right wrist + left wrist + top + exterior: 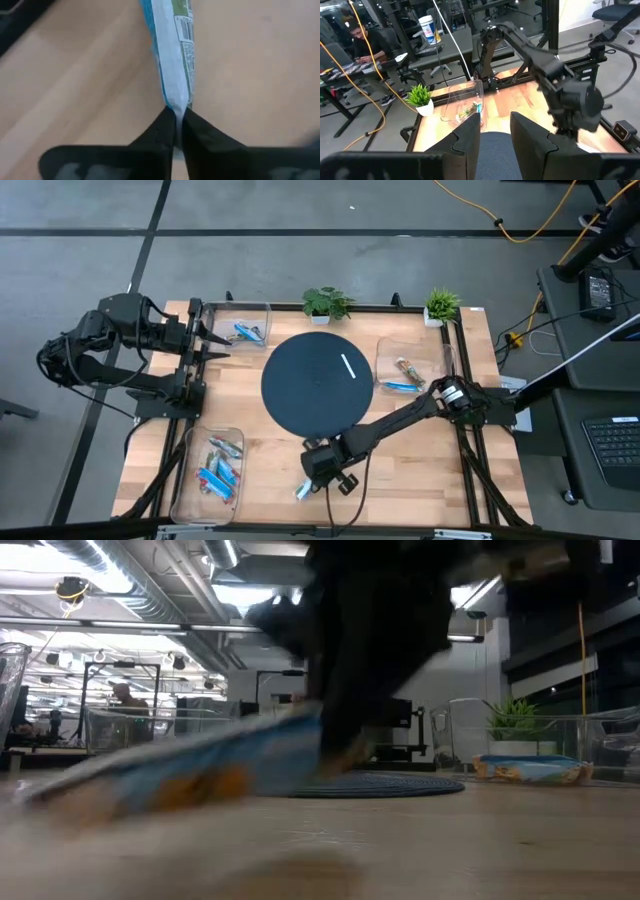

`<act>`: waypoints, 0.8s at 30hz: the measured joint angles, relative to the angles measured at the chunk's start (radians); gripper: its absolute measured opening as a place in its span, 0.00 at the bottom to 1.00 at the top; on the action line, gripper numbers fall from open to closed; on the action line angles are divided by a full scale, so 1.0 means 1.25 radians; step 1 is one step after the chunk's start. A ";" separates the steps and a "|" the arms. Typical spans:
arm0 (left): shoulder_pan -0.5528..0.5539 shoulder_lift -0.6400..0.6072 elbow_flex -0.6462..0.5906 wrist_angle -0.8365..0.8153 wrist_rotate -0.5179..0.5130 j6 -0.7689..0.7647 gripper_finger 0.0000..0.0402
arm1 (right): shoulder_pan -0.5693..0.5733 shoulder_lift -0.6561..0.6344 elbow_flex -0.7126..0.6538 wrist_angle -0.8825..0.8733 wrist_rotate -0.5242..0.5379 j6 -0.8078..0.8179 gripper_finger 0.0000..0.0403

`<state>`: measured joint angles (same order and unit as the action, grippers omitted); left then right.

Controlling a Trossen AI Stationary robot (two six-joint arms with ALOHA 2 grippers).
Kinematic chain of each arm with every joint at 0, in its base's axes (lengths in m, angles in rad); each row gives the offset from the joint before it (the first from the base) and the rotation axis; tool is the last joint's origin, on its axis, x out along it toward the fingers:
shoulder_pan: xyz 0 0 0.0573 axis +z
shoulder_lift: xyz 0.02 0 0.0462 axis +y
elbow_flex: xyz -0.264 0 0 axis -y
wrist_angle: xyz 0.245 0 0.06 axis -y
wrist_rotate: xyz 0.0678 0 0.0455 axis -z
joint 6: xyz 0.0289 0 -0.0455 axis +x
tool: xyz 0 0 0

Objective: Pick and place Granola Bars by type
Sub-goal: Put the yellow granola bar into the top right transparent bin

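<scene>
The right gripper (175, 116) sits low over the near edge of the table (420, 470), just in front of the dark round mat (316, 383). Its two fingers (156, 131) are pinched nearly together on the crimped end of a blue-and-white bar (172, 55), which slants away from the tips over the bare wood. In the high view this bar (303, 491) shows as a small pale sliver beside the gripper (330, 480); in the low view it is a blurred blue and orange streak (190, 770) tilted above the tabletop. The wrapper carries a green patch and a barcode, but no word on it can be read.

The left gripper (495, 122) waits at the table's left side, pointing across the mat, with its fingers (530, 132) standing apart and nothing between them.

The other bars lie in three clear bins. The far-left bin (262, 310) holds a blue one (246, 333). The right bin (385, 350) holds a brown one (408, 368) and a blue one (400, 386) close together. The near-left bin (190, 480) holds a cluster of several, blue with some red and silver (220, 468). No brand can be made out on any of them.

A thin white mark (349, 366) lies on the mat. Two small potted plants (326, 303) (441, 305) stand at the far edge. In the left wrist view a person (362, 40) sits at a desk beyond the table.
</scene>
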<state>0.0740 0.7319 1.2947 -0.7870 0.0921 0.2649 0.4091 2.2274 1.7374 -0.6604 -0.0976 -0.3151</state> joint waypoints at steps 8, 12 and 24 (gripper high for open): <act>0.000 0.000 0.000 0.000 0.007 0.006 0.25 | -0.030 -0.084 0.164 -0.271 0.131 0.082 0.03; 0.000 0.000 0.000 0.000 0.008 0.007 0.25 | -0.038 -0.109 0.257 -0.342 0.212 0.142 0.05; 0.000 0.000 0.000 -0.002 0.006 0.015 0.24 | -0.072 -0.121 0.495 -0.439 0.253 0.265 0.04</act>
<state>0.0738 0.7319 1.2945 -0.7891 0.1001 0.2835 0.3192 2.0762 2.3567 -1.2093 0.2190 0.0166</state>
